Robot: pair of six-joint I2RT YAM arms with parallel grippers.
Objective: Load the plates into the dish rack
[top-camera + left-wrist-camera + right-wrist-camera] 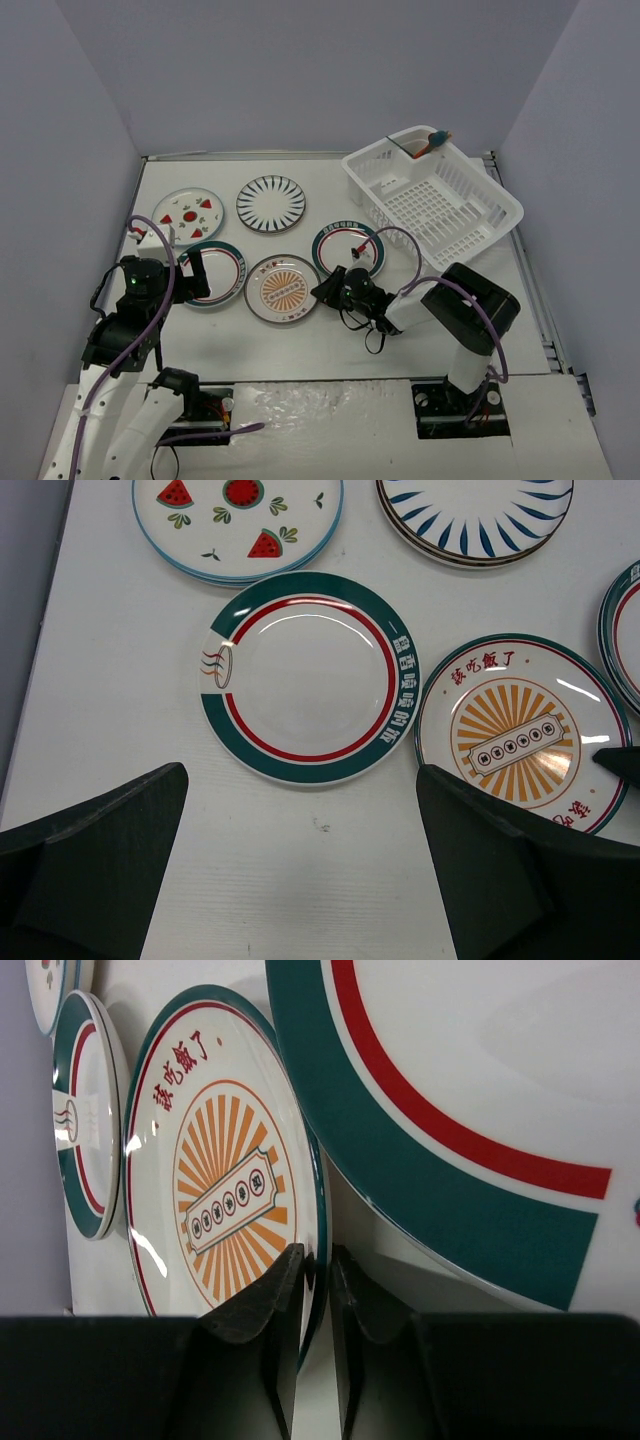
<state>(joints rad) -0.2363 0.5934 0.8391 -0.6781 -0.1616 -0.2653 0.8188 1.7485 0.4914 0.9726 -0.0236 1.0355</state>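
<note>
Left gripper [300, 770]: wide open and holding nothing. Its two dark fingers [110, 850] stand far apart at the near edge of the left wrist view.
Left green-rimmed plate [305, 680]: flat on the table [300, 340], just beyond the open jaws and centred on the gap between them. Neither finger touches it.
Right gripper [318, 1257]: turned on its side and drawn in to a narrow slit, pinching the rim of the sunburst plate [225, 1200].
Sunburst plate: on the table between the two green-rimmed ones. Its right edge runs straight into the slit, with one finger over the printed face and the other behind the rim.
Right green-rimmed plate [450, 1060]: just beside the sunburst plate on the far right and outside the jaws. Its edge seems to overlap the pinched rim.
Red-fruit plate [235, 520]: beyond the left green-rimmed plate, touching it at the rim.
Striped plate [475, 515]: to the right of the red-fruit plate, in the far row.
Dish rack [440, 205]: at the far right of the table, set at an angle, well apart from both grippers, with no plate in it.
Corner cup [415, 140]: at the rack's far corner, with a teal and orange item [438, 138] sticking out.
</note>
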